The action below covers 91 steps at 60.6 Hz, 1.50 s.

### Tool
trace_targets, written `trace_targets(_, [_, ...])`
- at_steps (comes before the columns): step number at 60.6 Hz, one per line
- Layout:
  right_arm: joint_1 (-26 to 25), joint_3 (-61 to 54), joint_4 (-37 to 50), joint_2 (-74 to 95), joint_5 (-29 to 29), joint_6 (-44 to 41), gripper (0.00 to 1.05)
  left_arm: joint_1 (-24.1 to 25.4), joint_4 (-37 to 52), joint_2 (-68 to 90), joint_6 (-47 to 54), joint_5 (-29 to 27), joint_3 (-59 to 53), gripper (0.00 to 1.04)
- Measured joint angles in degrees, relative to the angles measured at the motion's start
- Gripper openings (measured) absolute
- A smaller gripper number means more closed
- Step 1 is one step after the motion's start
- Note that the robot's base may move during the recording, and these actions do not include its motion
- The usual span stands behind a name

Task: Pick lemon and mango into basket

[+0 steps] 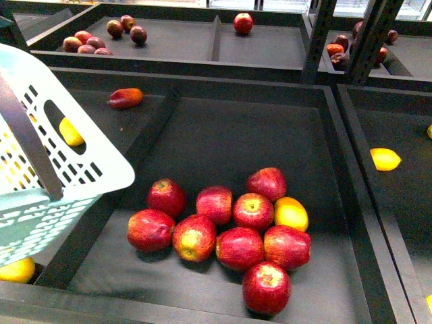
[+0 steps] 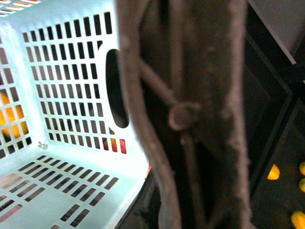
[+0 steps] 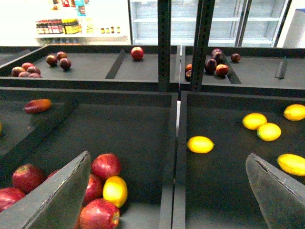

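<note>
1. Your left gripper does not show. Its wrist camera is filled by the blurred brown handle (image 2: 190, 114), so you cannot tell how its jaws stand. The basket (image 1: 101, 169) hangs tilted just left of the apples (image 1: 216, 223), so I judge that this arm carries it by that handle, close enough for a short drop.
2. The part of the basket floor that shows is bare, so neither fruit looks to be in yet.
3. Your right gripper (image 3: 167, 157) is spread wide and empty. Its fingers (image 3: 57, 191) frame the right edge of the apples, which reads as a pose for choosing a target.
4. The lemon (image 1: 385, 159) lies right of the apples, across the divider in the next bin. It sits alone, so it looks the easier grasp.
5. I take the orange-yellow fruit on the right edge of the apples to be the mango (image 1: 291, 213). It touches the apples beside it, so your fingers have little room and may nudge them.
6. A long red-orange fruit (image 1: 125, 98) lies behind and left of the apples. It could be mistaken for the mango.
7. Bottles (image 3: 59, 26) stand on a shelf far behind the apples, their labels too small to read. You can read no writing on the basket or bins.
</note>
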Motion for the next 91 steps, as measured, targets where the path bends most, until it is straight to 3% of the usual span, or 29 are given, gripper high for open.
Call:
trace_targets(9, [0.0,0.0,0.0,0.0,0.0,0.0,0.96,-1.2,2.2,9.7,1.9,4.6,10.8,0.05])
trace_targets(18, [0.0,0.0,0.0,0.0,0.0,0.0,0.96,-5.8,2.1,19.5,1.5,10.8,22.4,0.05])
trace_targets(32, [0.0,0.0,0.0,0.0,0.0,0.0,0.96,-14.4,0.0,28.1,0.1,13.1,33.7,0.05])
trace_targets(61, [0.0,0.0,0.0,0.0,0.0,0.0,0.96,-25.8,6.2,27.5,-3.5,16.3,33.2,0.05])
trace_targets(91, [0.0,0.0,0.0,0.0,0.0,0.0,0.96,-28.7,7.3,24.1,-3.0,16.9,32.5,0.05])
